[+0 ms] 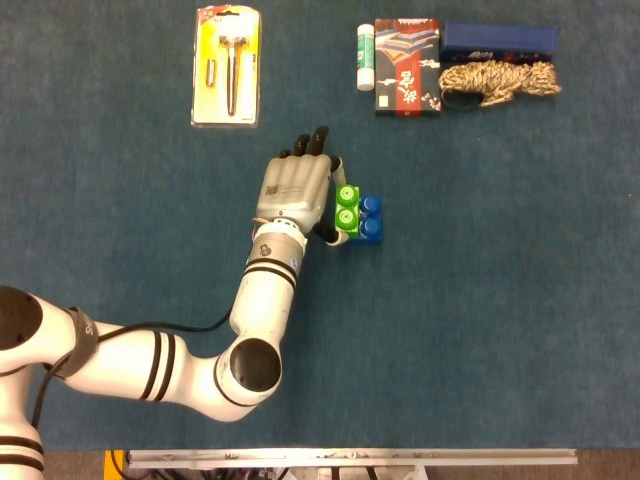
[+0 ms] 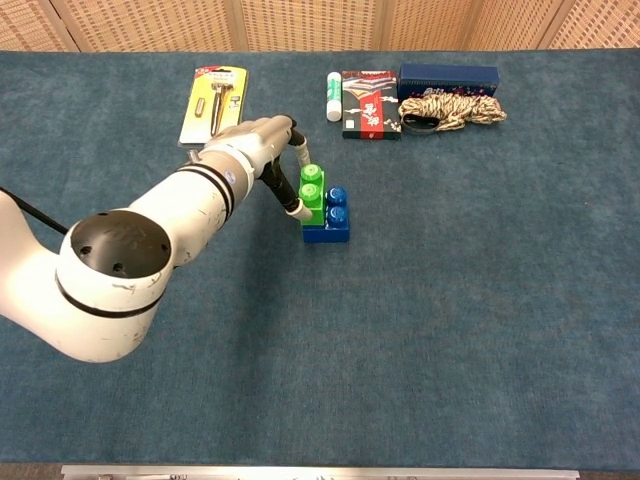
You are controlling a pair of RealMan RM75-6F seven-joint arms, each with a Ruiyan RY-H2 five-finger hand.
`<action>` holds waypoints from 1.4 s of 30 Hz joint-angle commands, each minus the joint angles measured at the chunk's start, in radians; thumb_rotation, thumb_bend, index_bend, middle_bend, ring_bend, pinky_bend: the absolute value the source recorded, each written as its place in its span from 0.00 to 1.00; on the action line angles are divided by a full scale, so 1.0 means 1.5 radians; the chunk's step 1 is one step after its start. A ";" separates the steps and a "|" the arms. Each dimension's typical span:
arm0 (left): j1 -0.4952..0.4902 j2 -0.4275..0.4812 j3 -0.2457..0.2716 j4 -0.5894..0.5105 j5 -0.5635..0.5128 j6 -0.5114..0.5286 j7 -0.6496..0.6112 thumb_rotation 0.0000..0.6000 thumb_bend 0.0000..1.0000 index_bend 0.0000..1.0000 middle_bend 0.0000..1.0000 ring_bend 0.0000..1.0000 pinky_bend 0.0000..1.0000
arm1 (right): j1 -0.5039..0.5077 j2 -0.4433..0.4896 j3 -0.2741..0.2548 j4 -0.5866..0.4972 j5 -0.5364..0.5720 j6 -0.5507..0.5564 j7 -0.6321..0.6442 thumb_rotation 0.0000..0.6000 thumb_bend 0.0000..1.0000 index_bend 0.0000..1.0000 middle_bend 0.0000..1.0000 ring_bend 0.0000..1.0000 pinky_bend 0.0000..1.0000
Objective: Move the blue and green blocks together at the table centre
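A green block point(image 1: 346, 209) sits on the left part of the blue block point(image 1: 369, 218) near the table centre. In the chest view the green block point(image 2: 311, 192) rests on the left part of the blue block point(image 2: 335, 222), whose right studs show. My left hand point(image 1: 295, 190) lies just left of them, palm down. It pinches the green block between the thumb at its near end and a finger at its far end. From the chest view the left hand point(image 2: 255, 148) shows the same hold. My right hand is in neither view.
A yellow tool pack point(image 1: 227, 65) lies at the back left. At the back right are a white tube point(image 1: 365, 57), a red and black box point(image 1: 407, 66), a dark blue box point(image 1: 498, 39) and a coil of rope point(image 1: 500, 80).
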 commanded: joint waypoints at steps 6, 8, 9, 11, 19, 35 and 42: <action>0.001 -0.005 0.003 0.004 0.001 -0.003 -0.001 1.00 0.13 0.53 0.01 0.00 0.15 | -0.001 0.000 0.000 0.001 -0.001 0.002 0.001 1.00 0.04 0.28 0.15 0.00 0.03; 0.001 -0.007 0.004 0.006 0.002 -0.005 -0.001 1.00 0.13 0.53 0.01 0.00 0.15 | 0.000 0.000 0.000 0.001 -0.001 0.002 0.001 1.00 0.04 0.28 0.15 0.00 0.03; 0.002 -0.008 0.004 0.006 0.002 -0.005 -0.001 1.00 0.13 0.53 0.01 0.00 0.15 | 0.000 0.000 0.000 0.000 -0.001 0.001 0.001 1.00 0.04 0.28 0.15 0.00 0.03; 0.002 -0.010 0.005 0.008 0.002 -0.007 -0.001 1.00 0.13 0.53 0.01 0.00 0.15 | -0.001 0.000 0.000 0.000 -0.001 0.002 0.001 1.00 0.04 0.28 0.15 0.00 0.03; 0.000 -0.020 0.013 0.016 0.007 -0.012 0.003 1.00 0.13 0.53 0.01 0.00 0.15 | -0.001 0.001 0.000 0.000 -0.001 0.003 0.003 1.00 0.04 0.28 0.15 0.00 0.03; 0.007 -0.012 0.016 -0.003 0.014 -0.012 0.010 1.00 0.13 0.42 0.01 0.00 0.15 | 0.000 0.001 0.000 -0.001 0.002 -0.002 0.002 1.00 0.04 0.28 0.15 0.00 0.03; 0.011 0.011 0.016 -0.042 0.019 -0.004 0.014 1.00 0.13 0.08 0.01 0.00 0.15 | 0.003 0.000 0.000 -0.002 0.002 -0.007 -0.003 1.00 0.04 0.28 0.15 0.00 0.03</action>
